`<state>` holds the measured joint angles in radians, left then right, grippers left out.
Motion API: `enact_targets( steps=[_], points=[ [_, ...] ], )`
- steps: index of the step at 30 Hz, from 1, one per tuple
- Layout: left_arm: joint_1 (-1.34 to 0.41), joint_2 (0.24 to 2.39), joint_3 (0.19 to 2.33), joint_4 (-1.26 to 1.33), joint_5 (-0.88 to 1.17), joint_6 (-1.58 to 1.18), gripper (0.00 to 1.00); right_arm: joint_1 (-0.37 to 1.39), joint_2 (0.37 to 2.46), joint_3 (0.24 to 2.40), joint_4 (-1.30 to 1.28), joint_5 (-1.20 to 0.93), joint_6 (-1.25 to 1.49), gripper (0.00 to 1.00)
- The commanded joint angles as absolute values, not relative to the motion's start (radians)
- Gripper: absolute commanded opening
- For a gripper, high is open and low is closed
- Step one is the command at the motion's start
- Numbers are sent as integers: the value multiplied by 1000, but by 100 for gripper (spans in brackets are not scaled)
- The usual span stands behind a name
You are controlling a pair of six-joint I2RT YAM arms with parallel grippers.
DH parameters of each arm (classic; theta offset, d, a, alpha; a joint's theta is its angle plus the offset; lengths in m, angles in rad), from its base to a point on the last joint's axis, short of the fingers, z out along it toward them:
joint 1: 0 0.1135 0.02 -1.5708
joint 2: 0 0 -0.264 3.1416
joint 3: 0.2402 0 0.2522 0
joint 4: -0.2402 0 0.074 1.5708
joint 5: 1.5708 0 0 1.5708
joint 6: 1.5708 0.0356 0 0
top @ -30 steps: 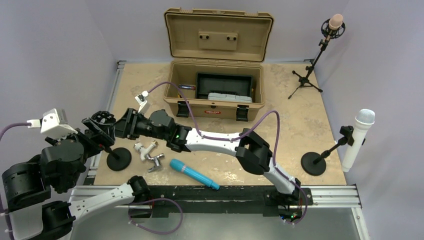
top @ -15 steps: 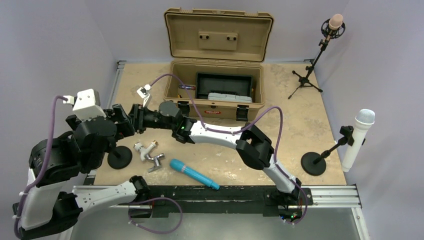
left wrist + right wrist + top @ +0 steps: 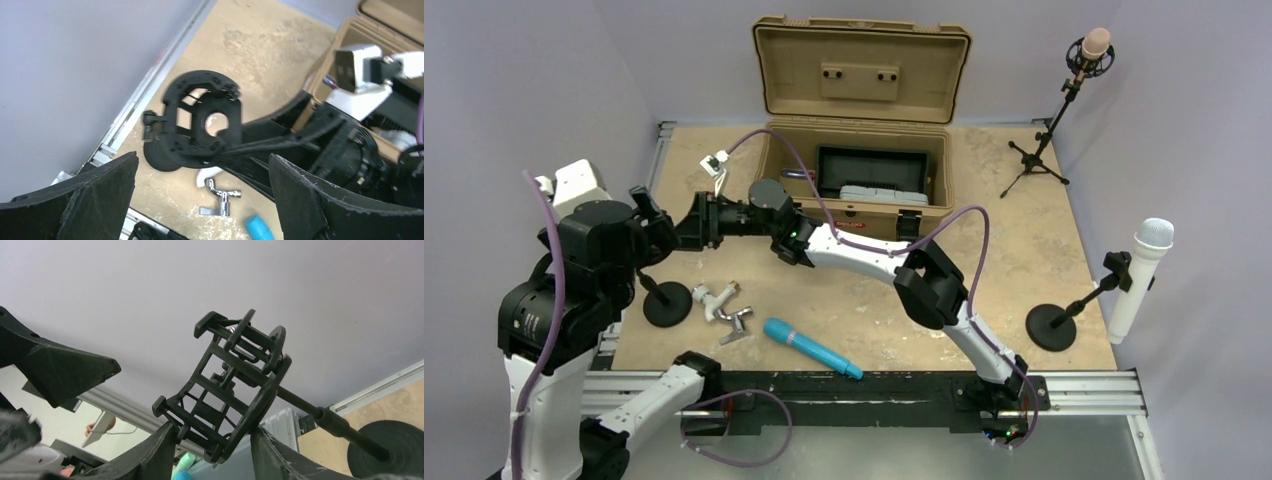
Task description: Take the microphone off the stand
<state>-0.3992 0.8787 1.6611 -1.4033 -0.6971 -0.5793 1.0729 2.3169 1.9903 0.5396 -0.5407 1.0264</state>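
A blue microphone lies loose on the table near the front edge; its tip shows in the left wrist view. The left stand has a round black base and an empty black shock mount. My right gripper is shut on the mount's ring; in the top view it reaches far left. My left gripper is wide open and empty, above the mount and base. A white microphone sits in a stand at the right. A pink one sits on a tripod at the back right.
An open tan case stands at the back centre, with the right arm's purple cable looping over it. A chrome and white tap fitting lies between the stand base and the blue microphone. The left wall is close behind the stand.
My left arm has moved slightly and its open gripper has turned a little above the stand. My right gripper has moved slightly farther back, still on the shock mount.
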Motion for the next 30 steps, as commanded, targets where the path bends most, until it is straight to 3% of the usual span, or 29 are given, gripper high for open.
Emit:
enact_targets(
  steps=[1,5,13,19,23,30],
  points=[
    [-280,866,1695,-1361,-706,-559,100,1039,2309,2028,551,-592,909,57],
    [-103,868,1685,-1367,-659,-552,100,1035,2294,2026,547,-618,893,73],
    [330,886,1601,-1330,-421,-532,98,1021,2278,2053,536,-661,896,88],
    [387,822,1556,-1311,-501,-581,95,996,2201,2009,528,-674,883,89],
    [394,830,1515,-1307,-570,-615,84,982,2114,1952,482,-658,836,89],
    [396,789,1401,-1279,-651,-679,82,940,1975,1810,400,-622,765,89]
  ],
)
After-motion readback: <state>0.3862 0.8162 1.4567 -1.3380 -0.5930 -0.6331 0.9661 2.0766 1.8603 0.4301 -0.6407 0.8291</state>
